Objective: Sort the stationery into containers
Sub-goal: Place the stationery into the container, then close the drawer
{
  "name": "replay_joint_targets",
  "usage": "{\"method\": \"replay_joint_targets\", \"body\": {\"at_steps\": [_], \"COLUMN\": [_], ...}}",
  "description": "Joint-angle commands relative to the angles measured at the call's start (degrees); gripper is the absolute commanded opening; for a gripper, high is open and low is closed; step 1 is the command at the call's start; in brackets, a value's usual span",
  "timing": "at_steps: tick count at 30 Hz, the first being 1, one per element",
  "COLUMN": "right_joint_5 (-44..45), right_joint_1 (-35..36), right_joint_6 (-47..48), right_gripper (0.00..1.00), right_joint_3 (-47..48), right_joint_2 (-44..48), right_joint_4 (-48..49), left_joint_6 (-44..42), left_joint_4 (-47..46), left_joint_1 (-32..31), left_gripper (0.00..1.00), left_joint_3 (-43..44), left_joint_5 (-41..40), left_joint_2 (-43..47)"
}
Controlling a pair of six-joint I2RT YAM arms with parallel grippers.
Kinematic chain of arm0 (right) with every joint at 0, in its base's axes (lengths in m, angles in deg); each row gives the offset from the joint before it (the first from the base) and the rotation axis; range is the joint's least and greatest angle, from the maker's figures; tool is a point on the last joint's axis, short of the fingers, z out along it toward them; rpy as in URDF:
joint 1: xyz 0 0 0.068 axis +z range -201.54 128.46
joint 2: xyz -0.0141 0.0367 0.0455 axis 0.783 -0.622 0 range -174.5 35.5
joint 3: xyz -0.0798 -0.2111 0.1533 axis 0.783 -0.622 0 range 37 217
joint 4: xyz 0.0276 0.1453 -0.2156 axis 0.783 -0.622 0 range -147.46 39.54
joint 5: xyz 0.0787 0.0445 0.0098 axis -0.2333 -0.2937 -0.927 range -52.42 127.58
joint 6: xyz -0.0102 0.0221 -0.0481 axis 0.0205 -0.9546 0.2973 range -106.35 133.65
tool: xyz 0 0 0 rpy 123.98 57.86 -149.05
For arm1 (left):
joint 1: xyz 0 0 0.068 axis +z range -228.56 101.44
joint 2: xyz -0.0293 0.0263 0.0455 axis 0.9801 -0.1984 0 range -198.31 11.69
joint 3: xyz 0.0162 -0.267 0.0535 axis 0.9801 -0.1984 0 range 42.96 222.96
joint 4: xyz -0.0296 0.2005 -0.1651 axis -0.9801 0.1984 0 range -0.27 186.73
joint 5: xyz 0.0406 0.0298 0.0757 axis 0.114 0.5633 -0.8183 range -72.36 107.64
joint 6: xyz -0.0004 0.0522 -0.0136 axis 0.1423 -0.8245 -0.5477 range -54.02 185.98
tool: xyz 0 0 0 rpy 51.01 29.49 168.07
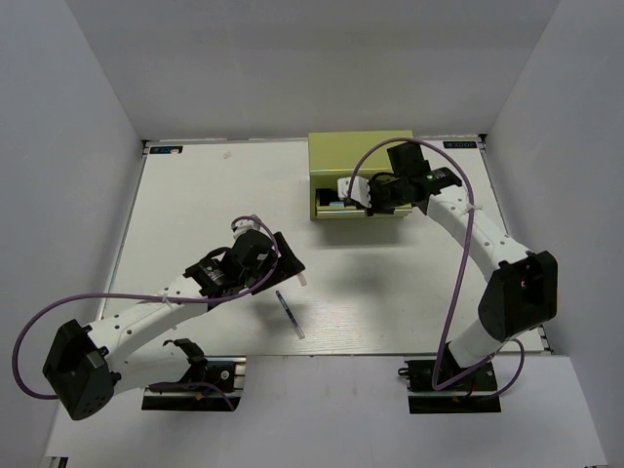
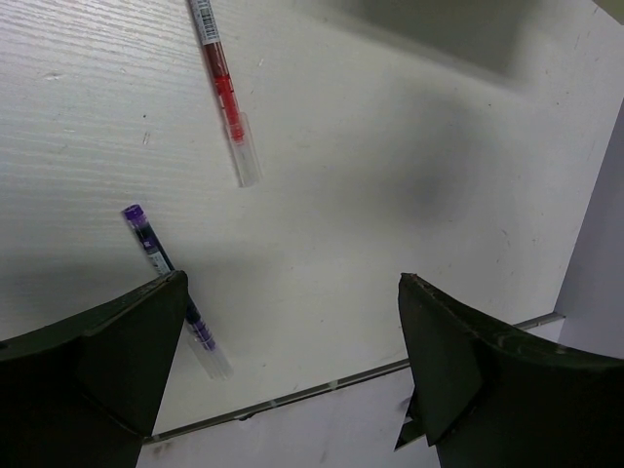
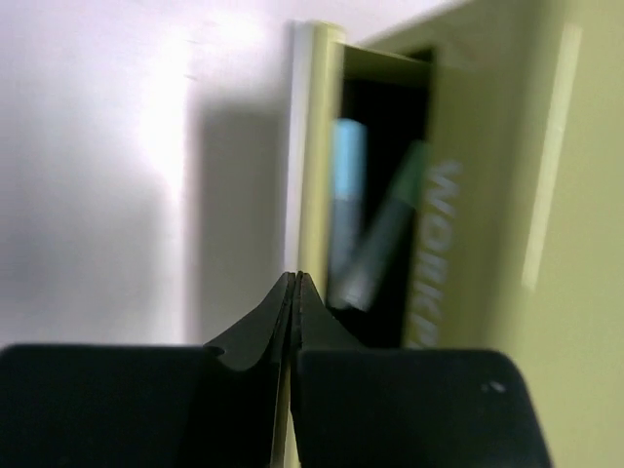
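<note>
The olive yellow-green tool chest [image 1: 359,156] stands at the back of the table, just right of centre, with one front drawer [image 1: 331,207] pulled out. My right gripper [image 1: 373,195] is shut at that drawer. In the right wrist view its tips [image 3: 294,279] meet at the drawer's front edge [image 3: 324,175], and a pale blue marker [image 3: 346,195] and a green stick [image 3: 388,234] lie inside. My left gripper [image 1: 285,257] is open and empty above the table [image 2: 291,285]. A red pen [image 2: 226,93] lies ahead of it. A purple pen [image 2: 161,258] lies beside its left finger [image 2: 117,361] and also shows in the top view [image 1: 290,314].
The table's near edge [image 2: 322,385] runs just below the left gripper. Grey walls enclose the table on both sides and at the back. Embossed lettering [image 3: 441,244] shows on the chest front.
</note>
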Motion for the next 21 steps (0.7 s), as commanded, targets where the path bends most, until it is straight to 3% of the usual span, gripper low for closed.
{"method": "replay_joint_targets", "body": {"at_steps": [1, 4, 7, 13, 21], "right_joint_5": [-9.2, -8.1, -3.8, 4.2, 17.6], "right_joint_1": [0.7, 1.2, 2.1, 3.7, 5.2], "right_joint_6": [7.2, 6.3, 3.0, -2.3, -9.3], "right_gripper": [0.0, 0.0, 0.0, 0.0, 0.0], "right_joint_3": [3.7, 4.5, 3.8, 5.9, 4.8], "right_joint_2": [-1.1, -3.6, -5.2, -10.2, -12.0], "right_joint_4": [-13.8, -14.8, -8.8, -3.1, 12.8], "left_joint_6": [-0.4, -1.0, -1.0, -1.0, -1.0], "left_joint_4": [-1.1, -1.7, -1.7, -0.3, 0.9], "left_joint_1": [0.2, 0.2, 0.2, 0.7, 0.7], "left_gripper": [0.98, 0.85, 0.76, 0.77, 0.83], "left_joint_3": [-0.6, -1.1, -2.2, -2.2, -2.8], "left_joint_5": [0.1, 0.1, 0.7, 0.1, -0.9], "left_joint_2": [1.4, 2.6, 3.8, 3.8, 4.9]}}
